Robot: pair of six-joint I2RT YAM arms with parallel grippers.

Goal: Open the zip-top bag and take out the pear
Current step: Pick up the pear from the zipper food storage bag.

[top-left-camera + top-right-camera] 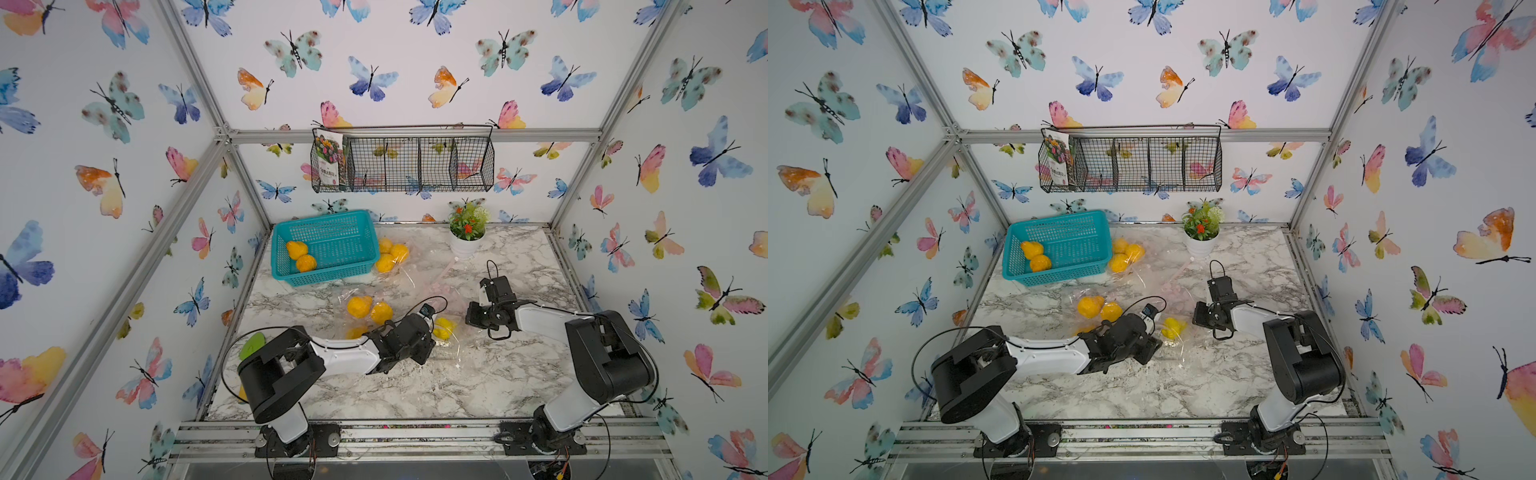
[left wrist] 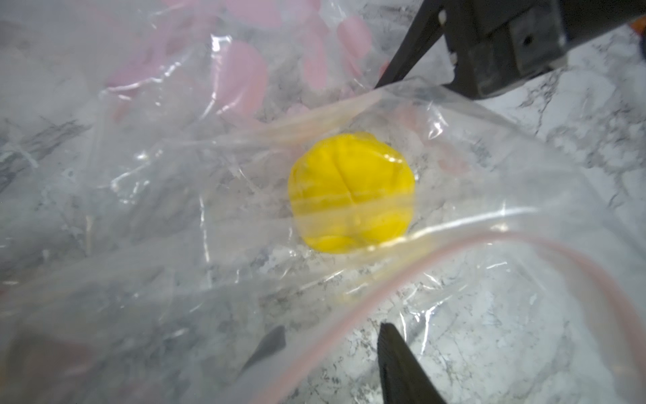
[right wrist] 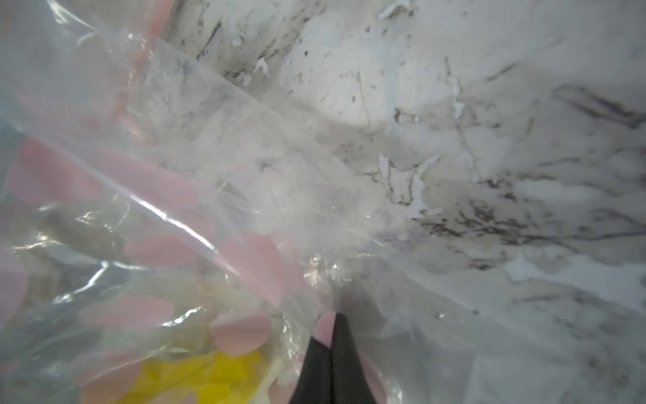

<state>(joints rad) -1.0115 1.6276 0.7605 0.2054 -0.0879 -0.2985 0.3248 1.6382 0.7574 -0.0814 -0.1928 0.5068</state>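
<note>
Black left gripper, low, gapes at pear; right gripper pinches zip-top bag.

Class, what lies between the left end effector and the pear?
Clear film of the zip-top bag, crossed by its zip strip, covers the pear, as the left wrist view shows.

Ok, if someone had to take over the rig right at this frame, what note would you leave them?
left gripper: open, its fingers short of the pear, holding nothing.
right gripper: shut on the film of the zip-top bag.
The pear is inside that bag, lying on the marble table.
Done: the bag mouth looks parted, zip strips apart.
Left: close on the pear and draw it out; the teal basket may be the drop spot.
</note>
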